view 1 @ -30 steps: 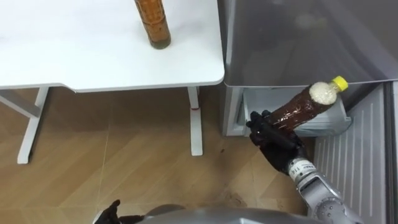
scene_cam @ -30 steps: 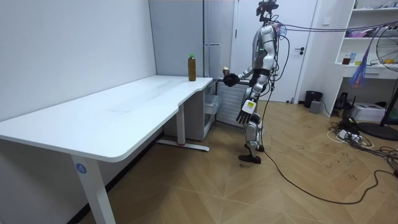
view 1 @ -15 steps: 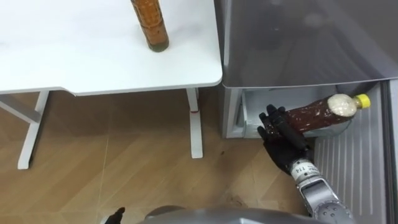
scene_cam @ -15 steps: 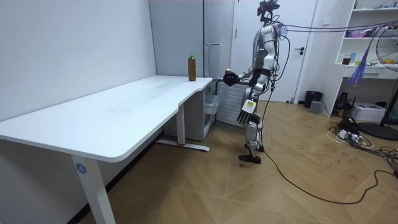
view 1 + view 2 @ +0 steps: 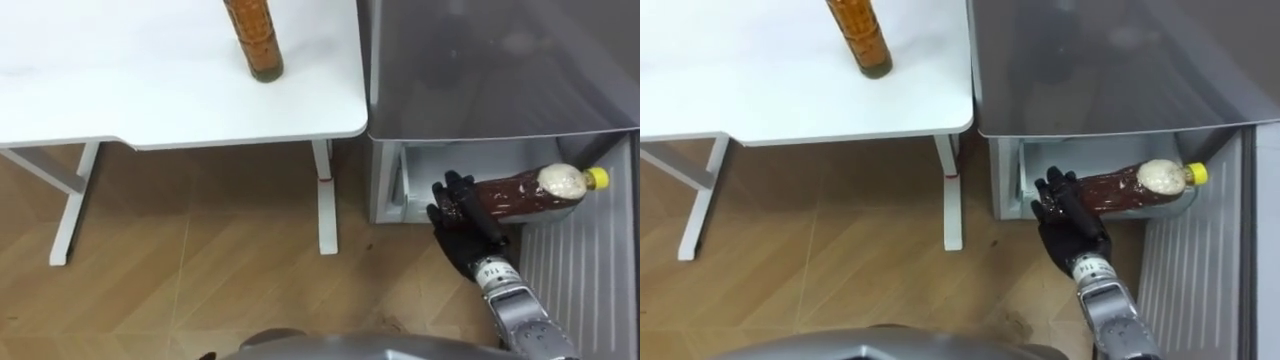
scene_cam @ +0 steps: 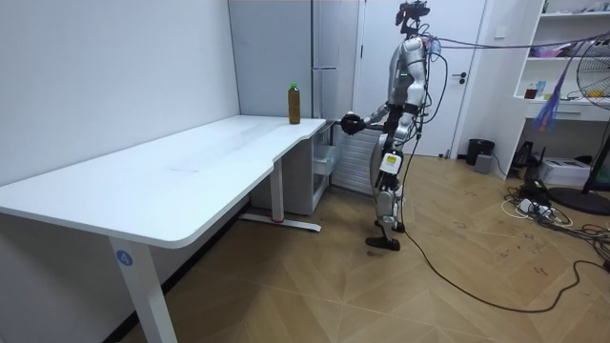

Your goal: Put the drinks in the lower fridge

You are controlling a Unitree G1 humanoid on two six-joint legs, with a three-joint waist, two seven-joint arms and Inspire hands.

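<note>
My right hand (image 5: pixel 462 215) (image 5: pixel 1065 215) is shut on a brown drink bottle (image 5: pixel 520 192) (image 5: pixel 1130 187) with a yellow cap. The bottle lies almost level, cap to the right, in front of the open lower fridge compartment (image 5: pixel 415 165). A second brown bottle (image 5: pixel 252 35) (image 5: pixel 858 30) (image 6: pixel 294 103) stands upright on the white table (image 5: pixel 150 95), near its right edge by the fridge. In the room view I stand facing the fridge, with my right hand (image 6: pixel 353 122) held out and my left hand (image 6: pixel 387 164) hanging at my side.
The grey upper fridge door (image 5: pixel 500 70) is closed above the opening. The lower door (image 5: pixel 578 270), white and ribbed inside, stands open at the right. The table's leg (image 5: pixel 322 200) stands on wooden floor just left of the fridge.
The held bottle has tipped from slanting upward to nearly level and has moved right and down toward the lower fridge opening. My left hand has dropped out of the eye view's bottom edge.
</note>
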